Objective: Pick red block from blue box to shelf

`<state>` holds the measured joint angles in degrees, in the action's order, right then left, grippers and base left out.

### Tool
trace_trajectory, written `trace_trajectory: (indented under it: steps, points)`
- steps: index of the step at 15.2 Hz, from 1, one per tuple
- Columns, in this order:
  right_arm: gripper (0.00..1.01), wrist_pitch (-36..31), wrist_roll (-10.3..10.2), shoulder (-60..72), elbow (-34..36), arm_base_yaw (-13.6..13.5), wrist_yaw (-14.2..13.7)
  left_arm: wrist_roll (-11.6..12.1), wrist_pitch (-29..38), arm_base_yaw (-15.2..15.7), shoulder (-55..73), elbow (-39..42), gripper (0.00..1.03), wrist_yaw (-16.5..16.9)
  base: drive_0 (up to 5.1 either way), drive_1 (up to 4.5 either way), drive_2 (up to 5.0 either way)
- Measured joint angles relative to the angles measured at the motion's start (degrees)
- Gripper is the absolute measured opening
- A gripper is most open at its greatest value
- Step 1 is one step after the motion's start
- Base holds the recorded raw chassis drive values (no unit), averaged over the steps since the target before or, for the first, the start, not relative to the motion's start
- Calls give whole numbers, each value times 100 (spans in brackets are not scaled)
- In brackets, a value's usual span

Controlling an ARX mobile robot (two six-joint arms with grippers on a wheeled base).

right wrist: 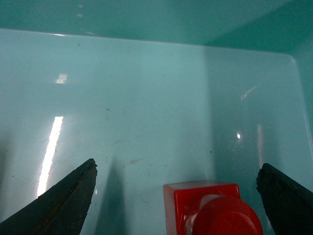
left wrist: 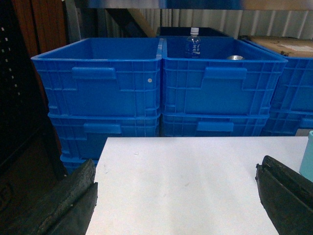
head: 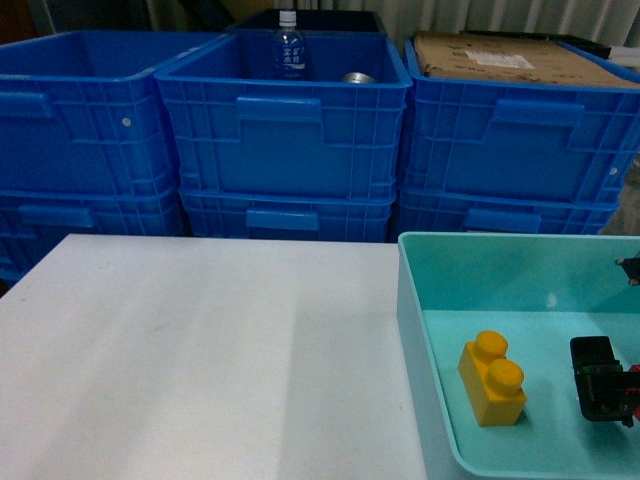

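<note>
The red block (right wrist: 212,210) sits stud-up on the floor of the blue box (right wrist: 146,98), at the bottom of the right wrist view. My right gripper (right wrist: 177,166) is open and low inside the box, with one finger on each side of the block and neither touching it. In the head view the gripper (head: 600,385) is in the pale turquoise box (head: 410,300) at the right and hides most of the block. My left gripper (left wrist: 176,200) is open over the white table (left wrist: 195,166) and holds nothing. A brown and dark blue tier of the shelf (left wrist: 127,4) runs above the crates.
A yellow-orange two-stud block (head: 492,378) lies in the box to the left of my right gripper. Deep blue ribbed crates (head: 285,130) are stacked behind the table; one holds a bottle (head: 289,45), another is covered by cardboard (head: 510,55).
</note>
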<state>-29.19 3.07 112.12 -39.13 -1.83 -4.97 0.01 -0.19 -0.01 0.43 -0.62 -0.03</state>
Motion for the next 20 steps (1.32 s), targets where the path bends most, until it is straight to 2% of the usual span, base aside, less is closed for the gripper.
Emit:
trace_trajectory:
  steps: [3,5,7,10,15,18,20]
  points:
    - [98,4,-42,127,-55,-2,-70,0,0,0,0,0,98,0,0,0,0]
    - [67,28,-114,256,-146,-7,-72,0,0,0,0,0,98,-2,0,0,0]
    - [47,-138,-111,258,-144,-11,-70,0,0,0,0,0,98,0,0,0,0]
    - [34,-260,-109,243,-131,-11,-66,0,0,0,0,0,98,-2,0,0,0]
    - [30,-111,-136,-190,-92,-44,92,0,0,0,0,0,98,0,0,0,0]
    - [30,278,-179,-1342,-101,-35,533,0,0,0,0,0,98,-2,0,0,0]
    - [30,286,-173,-1908,-96,33,782,0,0,0,0,0,98,0,0,0,0]
